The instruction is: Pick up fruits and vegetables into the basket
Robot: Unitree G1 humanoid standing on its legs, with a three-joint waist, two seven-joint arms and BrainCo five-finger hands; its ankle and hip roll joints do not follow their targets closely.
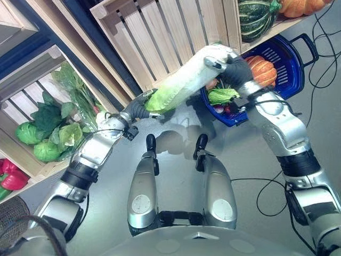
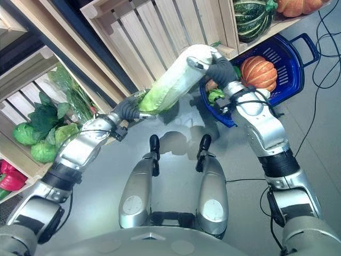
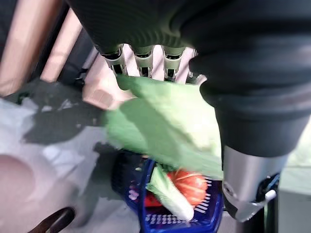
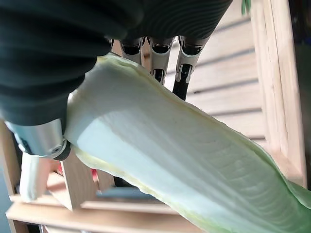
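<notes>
Both hands held the long napa cabbage [image 1: 186,82] aloft between them, the left hand [image 1: 137,108] curled round its green leafy end, the right hand [image 1: 234,69] clamped on the white stalk end, just left of the blue basket [image 1: 290,56]. It looked bulky, with soft, bruisable leaves, so the firmer stalk seemed the safer grip.

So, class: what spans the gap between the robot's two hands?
In the left eye view a long napa cabbage bridges it: the left hand grips its leafy green end, the right hand its white end, above the blue basket.
</notes>
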